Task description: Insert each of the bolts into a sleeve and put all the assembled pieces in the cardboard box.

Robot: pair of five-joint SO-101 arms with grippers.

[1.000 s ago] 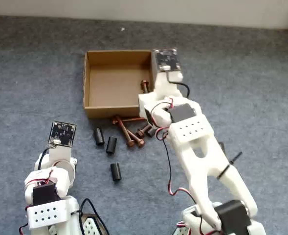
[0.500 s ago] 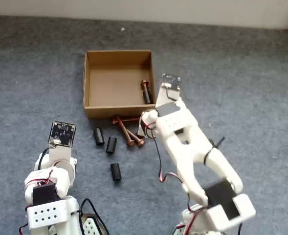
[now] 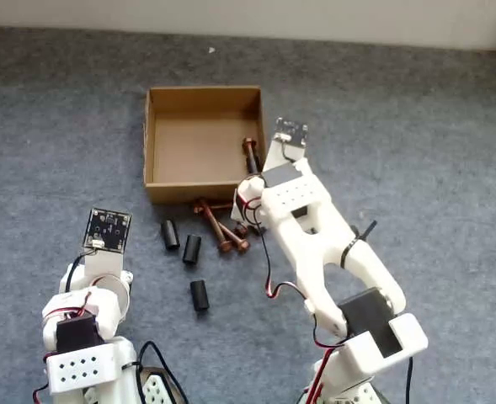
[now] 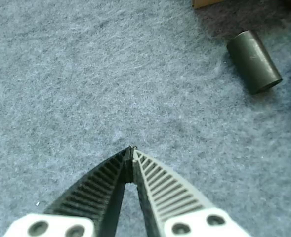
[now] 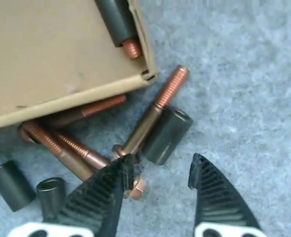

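Note:
The cardboard box (image 3: 149,143) sits at the back, and one sleeved bolt (image 3: 250,157) lies inside along its right wall. My right gripper (image 5: 162,165) is open, hanging just outside the box's near right corner (image 5: 145,74). Below its fingers lie a black sleeve (image 5: 167,134) and a copper bolt (image 5: 152,113) side by side, touching. Several more bolts (image 3: 218,223) are piled in front of the box. Three loose sleeves (image 3: 171,234), (image 3: 192,249), (image 3: 199,295) lie to their left. My left gripper (image 4: 131,150) is shut and empty over bare carpet, with a sleeve (image 4: 254,61) ahead of it.
The right arm (image 3: 315,236) stretches from the near edge to the box's right side and covers part of the bolt pile. The left arm (image 3: 96,286) stands folded at the near left. Grey carpet (image 3: 416,126) spreads out on all sides.
The right arm drew back and lowered over the bolt pile. The left arm has not moved.

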